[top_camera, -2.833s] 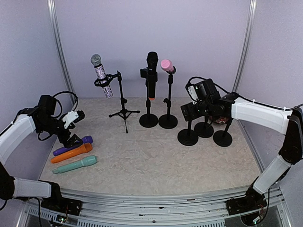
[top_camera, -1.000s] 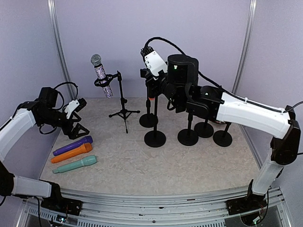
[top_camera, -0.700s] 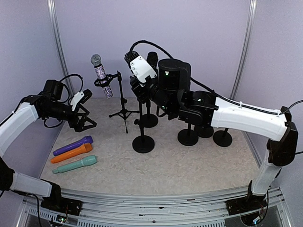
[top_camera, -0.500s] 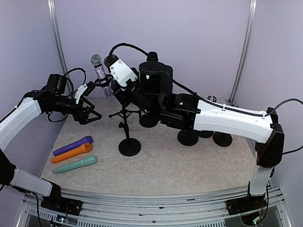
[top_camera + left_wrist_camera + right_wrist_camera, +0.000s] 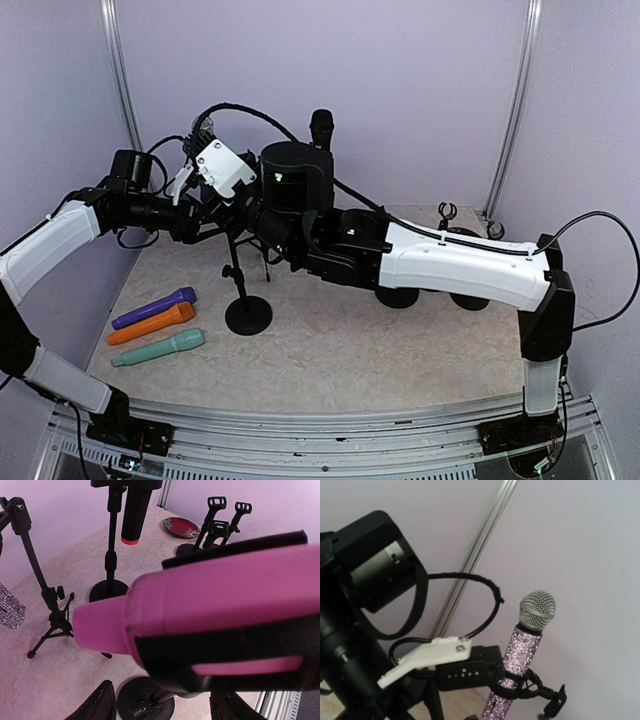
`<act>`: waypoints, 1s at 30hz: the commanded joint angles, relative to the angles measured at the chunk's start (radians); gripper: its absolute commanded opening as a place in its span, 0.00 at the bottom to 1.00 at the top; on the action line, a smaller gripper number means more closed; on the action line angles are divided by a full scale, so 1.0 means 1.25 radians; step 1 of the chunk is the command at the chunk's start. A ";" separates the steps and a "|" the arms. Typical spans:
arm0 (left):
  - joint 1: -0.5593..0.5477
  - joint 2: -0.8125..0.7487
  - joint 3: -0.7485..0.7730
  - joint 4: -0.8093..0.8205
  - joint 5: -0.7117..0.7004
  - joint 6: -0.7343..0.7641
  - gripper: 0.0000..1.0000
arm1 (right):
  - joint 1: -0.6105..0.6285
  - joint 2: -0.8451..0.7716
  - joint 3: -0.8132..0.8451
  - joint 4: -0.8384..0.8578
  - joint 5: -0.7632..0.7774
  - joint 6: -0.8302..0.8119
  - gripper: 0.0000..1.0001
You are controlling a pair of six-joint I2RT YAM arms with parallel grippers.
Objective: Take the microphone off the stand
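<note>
A: Whereabouts of the pink microphone (image 5: 225, 600)?

B: Hard up against the left wrist camera, lying crosswise and filling most of that view. Wrapped by the black clip (image 5: 170, 655) of its stand — not out of it yet.

A: And the left gripper (image 5: 165, 700)?

B: Spread wide, with the fingers (image 5: 100, 707) low at either side of the frame and the microphone just beyond and between them. No telling whether touching.

A: Right gripper (image 5: 224, 208)?

B: Reaches far across to the left side of the table (image 5: 350, 340), close by the left one and above the stand's round base (image 5: 247, 315). In among dark arm parts under the white camera housing (image 5: 222, 168) — most likely clenched on something.

A: Anything in the right wrist view?

B: Looks past the left arm (image 5: 365, 580) at the glitter microphone (image 5: 520, 655), silver mesh head up, tilted in the clip of the tripod stand (image 5: 50, 605).

A: Rest of the table?

B: Black microphone (image 5: 135, 505) with an orange-red end, upright in a stand of its own at the back. Purple microphone (image 5: 153, 308), orange microphone (image 5: 150, 324) and teal microphone (image 5: 158, 348) lying side by side at the near left. Empty stands (image 5: 216, 504) and a red plate (image 5: 182, 527) off at the far right.
</note>
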 commanded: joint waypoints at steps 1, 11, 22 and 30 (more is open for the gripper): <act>-0.003 0.011 -0.018 0.074 0.031 -0.043 0.58 | 0.018 -0.017 -0.012 0.101 -0.027 0.023 0.00; -0.003 0.053 -0.015 0.093 0.094 -0.066 0.56 | 0.029 -0.028 -0.044 0.108 -0.033 0.027 0.00; -0.002 0.060 -0.031 0.118 0.067 -0.069 0.27 | 0.046 -0.057 -0.084 0.121 -0.024 0.023 0.00; -0.003 0.074 -0.062 0.164 -0.050 -0.067 0.00 | 0.082 -0.141 -0.157 0.162 0.014 -0.011 0.00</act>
